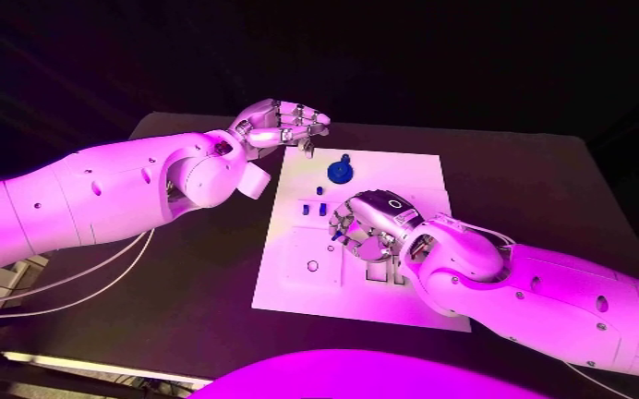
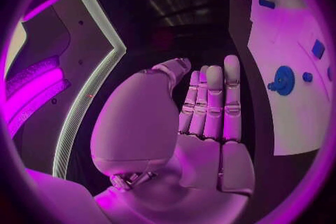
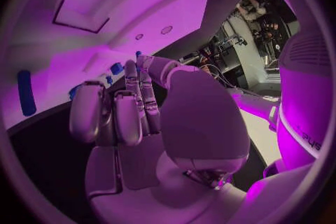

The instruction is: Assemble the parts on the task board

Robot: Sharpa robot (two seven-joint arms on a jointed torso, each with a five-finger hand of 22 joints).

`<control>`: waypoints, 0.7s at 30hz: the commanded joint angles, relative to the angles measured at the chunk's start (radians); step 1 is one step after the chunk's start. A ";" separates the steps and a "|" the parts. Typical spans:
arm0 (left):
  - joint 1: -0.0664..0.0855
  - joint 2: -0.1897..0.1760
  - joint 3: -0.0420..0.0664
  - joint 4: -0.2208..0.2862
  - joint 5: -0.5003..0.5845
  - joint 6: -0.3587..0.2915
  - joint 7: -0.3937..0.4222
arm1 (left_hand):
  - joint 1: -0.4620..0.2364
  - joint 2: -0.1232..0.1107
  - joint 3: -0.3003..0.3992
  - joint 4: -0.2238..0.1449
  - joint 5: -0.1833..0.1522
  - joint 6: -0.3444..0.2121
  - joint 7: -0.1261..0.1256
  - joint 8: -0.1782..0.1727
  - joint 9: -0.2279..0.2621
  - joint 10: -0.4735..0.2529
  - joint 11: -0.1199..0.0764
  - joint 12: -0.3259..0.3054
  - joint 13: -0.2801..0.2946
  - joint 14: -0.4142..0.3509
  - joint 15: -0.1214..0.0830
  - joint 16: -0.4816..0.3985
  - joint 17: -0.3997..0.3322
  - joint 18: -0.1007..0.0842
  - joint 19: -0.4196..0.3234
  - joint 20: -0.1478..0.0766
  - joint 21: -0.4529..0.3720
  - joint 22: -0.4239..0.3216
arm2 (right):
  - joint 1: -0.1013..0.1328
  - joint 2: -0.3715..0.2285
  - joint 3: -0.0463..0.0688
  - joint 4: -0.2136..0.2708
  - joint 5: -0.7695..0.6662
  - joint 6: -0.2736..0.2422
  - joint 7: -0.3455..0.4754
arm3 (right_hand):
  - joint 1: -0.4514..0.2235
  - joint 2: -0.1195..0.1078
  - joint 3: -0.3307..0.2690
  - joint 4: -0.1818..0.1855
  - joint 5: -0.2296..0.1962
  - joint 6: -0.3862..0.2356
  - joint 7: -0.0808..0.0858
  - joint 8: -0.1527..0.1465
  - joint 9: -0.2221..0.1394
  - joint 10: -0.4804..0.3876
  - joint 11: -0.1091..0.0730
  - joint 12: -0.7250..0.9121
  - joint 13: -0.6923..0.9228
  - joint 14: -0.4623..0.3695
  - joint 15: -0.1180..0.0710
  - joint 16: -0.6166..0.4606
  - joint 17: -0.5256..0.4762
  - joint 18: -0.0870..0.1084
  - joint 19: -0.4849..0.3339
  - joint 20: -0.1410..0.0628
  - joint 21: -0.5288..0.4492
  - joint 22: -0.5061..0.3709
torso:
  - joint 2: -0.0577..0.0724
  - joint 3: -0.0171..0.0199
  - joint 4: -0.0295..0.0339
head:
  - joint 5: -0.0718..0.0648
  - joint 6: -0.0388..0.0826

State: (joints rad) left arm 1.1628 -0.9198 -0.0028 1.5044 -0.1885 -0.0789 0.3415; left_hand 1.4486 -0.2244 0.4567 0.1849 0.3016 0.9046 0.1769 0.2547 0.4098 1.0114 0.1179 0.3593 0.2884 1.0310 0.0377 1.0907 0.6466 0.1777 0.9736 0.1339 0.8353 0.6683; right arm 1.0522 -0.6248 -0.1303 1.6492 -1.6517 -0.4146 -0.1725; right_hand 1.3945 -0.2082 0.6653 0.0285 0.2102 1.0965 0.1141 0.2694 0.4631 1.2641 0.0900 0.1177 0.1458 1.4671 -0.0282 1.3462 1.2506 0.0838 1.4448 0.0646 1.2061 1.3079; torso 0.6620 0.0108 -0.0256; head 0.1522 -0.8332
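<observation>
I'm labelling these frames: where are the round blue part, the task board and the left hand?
Round blue part (image 1: 341,172), head view, its disc face.
Task board (image 1: 406,170), head view, bare far corner area.
Left hand (image 1: 279,126), head view, its curled fingers.

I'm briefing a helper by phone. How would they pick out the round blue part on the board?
Start at the white task board in the middle of the black table. Go to its far edge, just beyond the right hand and near the left hand. The round blue part lies there, a disc far larger than the small blue pieces beside it.
</observation>
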 commanded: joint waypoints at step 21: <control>0.001 0.009 0.001 0.000 0.004 -0.003 0.006 | 0.003 -0.002 -0.006 -0.001 0.003 -0.007 0.004 0.003 -0.002 -0.008 -0.002 -0.005 -0.001 -0.002 0.007 0.001 0.002 0.005 0.007 0.003 -0.005 -0.001 | -0.014 0.035 -0.006 -0.025 -0.037 0.059 -0.037 | -0.001 0.008 0.002 -0.007 0.003 0.001 0.001 0.003 0.001 0.056 -0.048 -0.003 0.001 0.043 -0.008 -0.005 0.001 -0.011 0.000 0.000 -0.005 0.083 | 0.000 0.0023 -0.0020 | 0.013 -0.021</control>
State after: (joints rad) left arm 1.1629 -0.9132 -0.0028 1.5037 -0.1883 -0.0870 0.3412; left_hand 1.4486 -0.2244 0.4567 0.1849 0.3016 0.9046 0.1769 0.2547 0.4090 1.0115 0.1179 0.3594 0.2885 1.0310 0.0377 1.0907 0.6465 0.1777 0.9736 0.1339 0.8353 0.6684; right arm 1.0395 -0.5917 -0.1357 1.6255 -1.6768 -0.3744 -0.2059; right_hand 1.3913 -0.2114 0.6680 0.0259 0.2065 1.0948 0.1125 0.2666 0.4626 1.2655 0.0886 0.1150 0.1467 1.4648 -0.0305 1.3462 1.2507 0.0840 1.4447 0.0646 1.2061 1.3076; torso 0.6623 0.0137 -0.0267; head 0.1645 -0.8528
